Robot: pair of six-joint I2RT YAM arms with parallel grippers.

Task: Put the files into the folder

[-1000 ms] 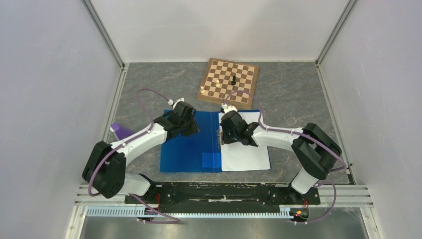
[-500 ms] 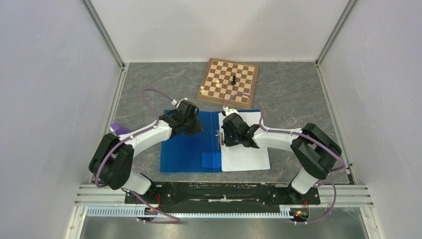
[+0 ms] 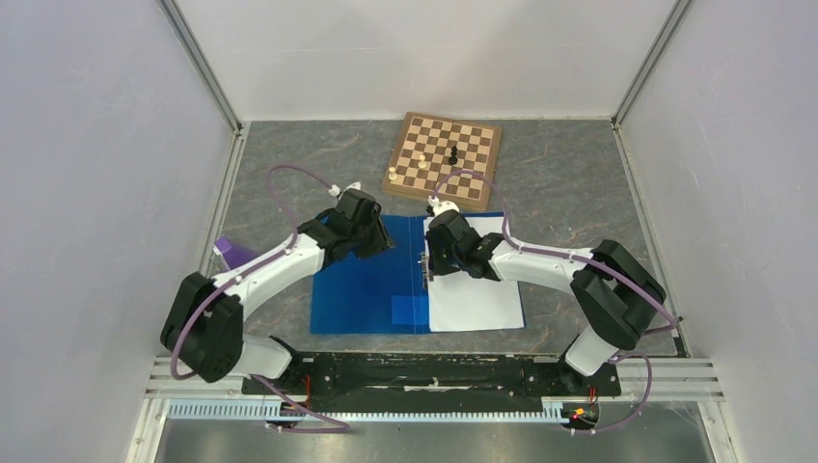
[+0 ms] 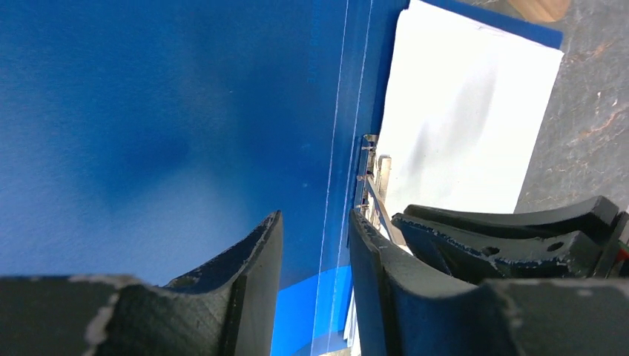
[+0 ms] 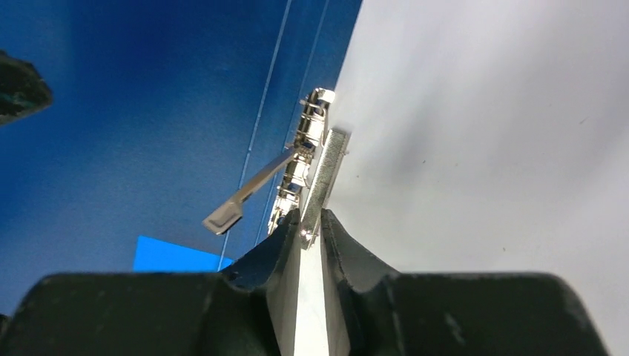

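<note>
The blue folder (image 3: 357, 289) lies open and flat on the table. The white files (image 3: 477, 299) lie on its right half, their left edge at the metal clip (image 5: 323, 170) on the spine. The clip's lever (image 5: 245, 196) stands raised. My right gripper (image 3: 431, 262) is slightly open at the clip's metal bar, as the right wrist view (image 5: 311, 219) shows. My left gripper (image 3: 378, 243) is open and empty, just above the folder's left flap (image 4: 148, 111) near the spine, in the left wrist view (image 4: 315, 219). The files (image 4: 460, 126) show beyond it.
A wooden chessboard (image 3: 446, 159) with a few pieces lies behind the folder, close to its far edge. A small purple object (image 3: 231, 253) lies by the left wall. Enclosure walls close in both sides and the back.
My left gripper has shifted slightly over the folder's left flap and its arm has swung a little. My right gripper has stayed at the clip.
</note>
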